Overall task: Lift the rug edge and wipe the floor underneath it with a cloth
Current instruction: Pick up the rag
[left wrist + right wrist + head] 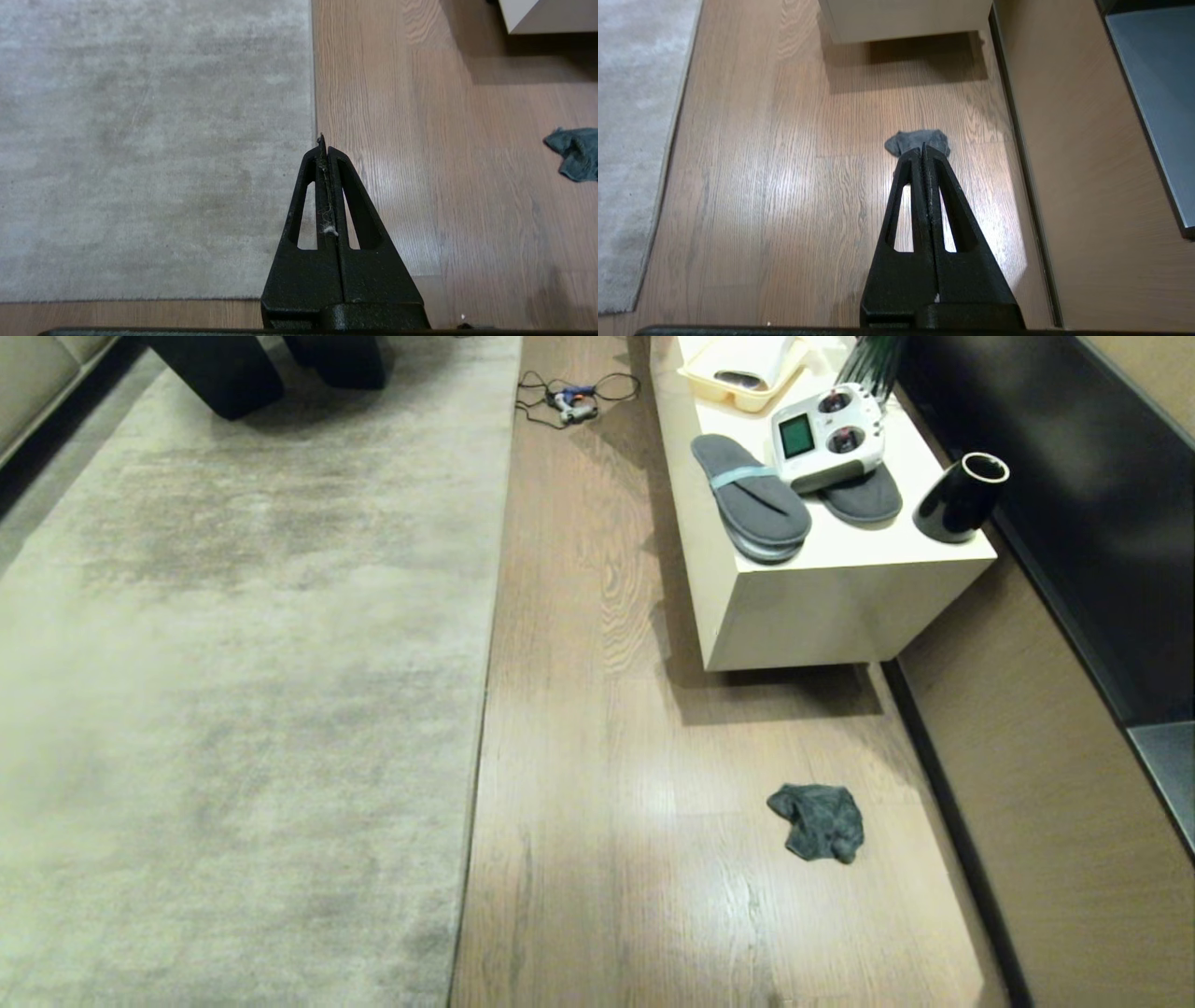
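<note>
On the floor (597, 859), right of the rug edge (476, 775), lies the cloth (817, 821): soft, light, easily pinched at a raised wrinkle. Left gripper (325, 144) and right gripper (923, 151) hang closed, empty; the flat rug border likely needs sliding under.

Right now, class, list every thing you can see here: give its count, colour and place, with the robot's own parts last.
rug edge: one, pale grey-beige, straight border left of the planks
floor: one, light brown wood grain, between rug and cabinet
cloth: one, dark teal-grey, crumpled on the floor
cabinet: one, cream, low, against the wall
slippers: two, dark grey, on the cabinet
remote controller: one, white, resting on a slipper
cup: one, black, cabinet corner
tray: one, pale yellow, far end
cable bundle: one, dark, floor
left claw: shut, above the rug edge
right claw: shut, above the floor
</note>
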Available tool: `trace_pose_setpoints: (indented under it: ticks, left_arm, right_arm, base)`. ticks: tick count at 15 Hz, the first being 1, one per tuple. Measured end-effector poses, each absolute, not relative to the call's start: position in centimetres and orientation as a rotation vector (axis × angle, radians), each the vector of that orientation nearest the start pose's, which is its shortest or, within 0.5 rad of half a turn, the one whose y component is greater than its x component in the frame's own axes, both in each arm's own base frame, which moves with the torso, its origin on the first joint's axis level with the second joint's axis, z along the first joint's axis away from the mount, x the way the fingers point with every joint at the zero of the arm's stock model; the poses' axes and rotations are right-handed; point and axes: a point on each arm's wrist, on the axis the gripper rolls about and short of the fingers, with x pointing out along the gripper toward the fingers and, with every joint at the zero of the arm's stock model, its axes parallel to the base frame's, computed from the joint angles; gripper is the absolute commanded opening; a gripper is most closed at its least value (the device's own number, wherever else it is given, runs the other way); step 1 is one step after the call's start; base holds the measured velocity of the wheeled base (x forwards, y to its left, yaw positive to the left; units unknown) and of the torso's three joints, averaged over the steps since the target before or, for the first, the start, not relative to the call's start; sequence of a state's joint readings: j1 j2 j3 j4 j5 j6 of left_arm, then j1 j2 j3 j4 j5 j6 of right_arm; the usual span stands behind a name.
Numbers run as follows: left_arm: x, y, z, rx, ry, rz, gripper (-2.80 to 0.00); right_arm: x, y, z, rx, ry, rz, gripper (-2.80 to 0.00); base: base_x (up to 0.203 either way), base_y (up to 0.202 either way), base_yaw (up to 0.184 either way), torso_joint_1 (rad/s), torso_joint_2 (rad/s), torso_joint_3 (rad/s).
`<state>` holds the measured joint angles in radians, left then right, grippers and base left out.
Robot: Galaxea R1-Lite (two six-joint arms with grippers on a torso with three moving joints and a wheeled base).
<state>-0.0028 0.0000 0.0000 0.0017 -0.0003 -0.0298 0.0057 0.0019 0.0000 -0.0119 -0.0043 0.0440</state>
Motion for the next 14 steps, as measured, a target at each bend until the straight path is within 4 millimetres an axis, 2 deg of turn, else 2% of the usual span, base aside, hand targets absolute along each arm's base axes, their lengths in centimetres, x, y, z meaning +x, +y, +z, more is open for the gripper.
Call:
trace_pose_setpoints:
  ticks: [14]
  left_arm:
    - [-2.28, 0.0, 7.52, -0.016, 0.003, -0.004, -2.8]
  right_arm:
    - [-2.27, -0.02, 7.67, 0.044, -0.01, 0.002, -2.8]
  base:
    - [0.0, 0.0, 0.0, 0.002, 0.0, -0.197]
